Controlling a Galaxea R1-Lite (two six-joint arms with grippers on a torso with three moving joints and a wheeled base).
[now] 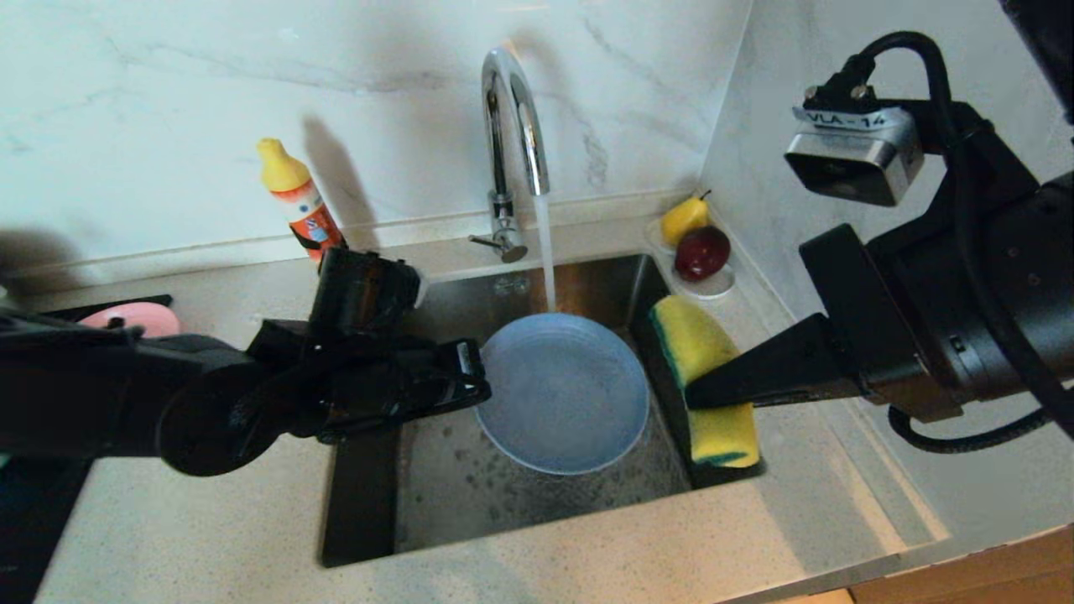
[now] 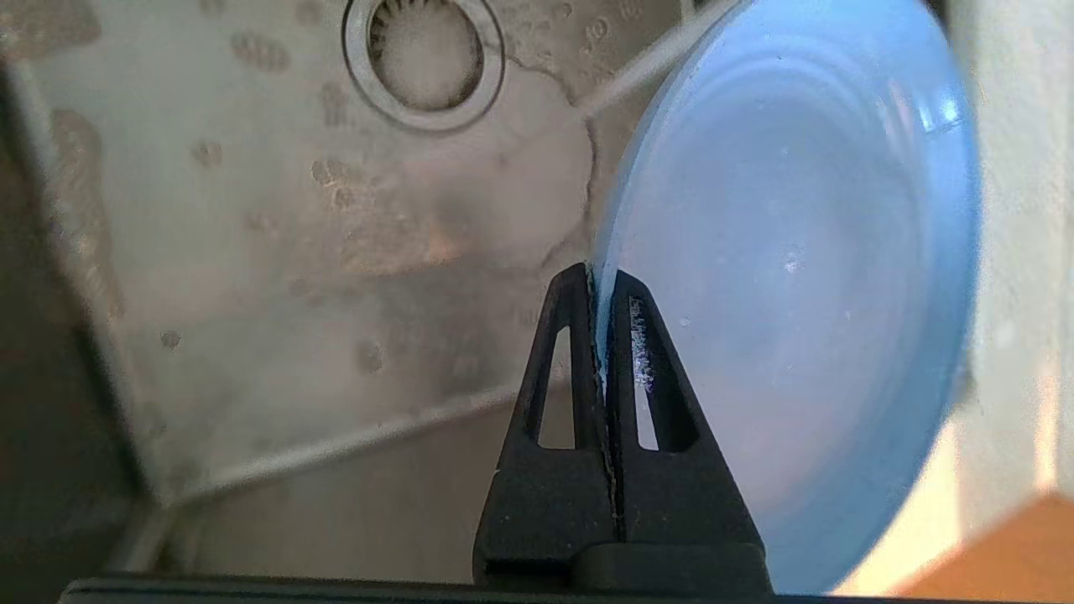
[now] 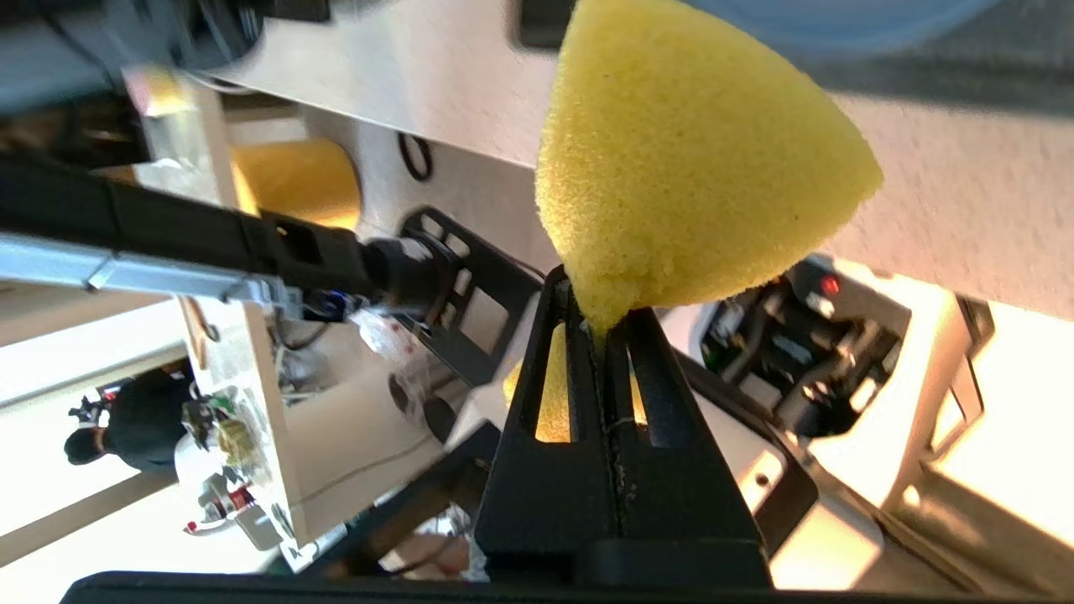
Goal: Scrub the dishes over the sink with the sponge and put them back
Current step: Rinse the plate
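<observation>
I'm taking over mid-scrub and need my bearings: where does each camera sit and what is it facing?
Head: above, facing down at steel sink; both arms show.
Left wrist: behind left gripper, shut on round light-blue plate, facing sink floor.
Right wrist: behind right gripper, shut on yellow sponge.
Head and left wrist share the plate.

Head view: looks forward and down over the sink (image 1: 436, 495). Left wrist view: close behind its fingers (image 2: 625, 352), facing the basin and light-blue plate (image 2: 805, 277), both shared with the head view. Right wrist view: close behind the sponge (image 3: 688, 176).
</observation>
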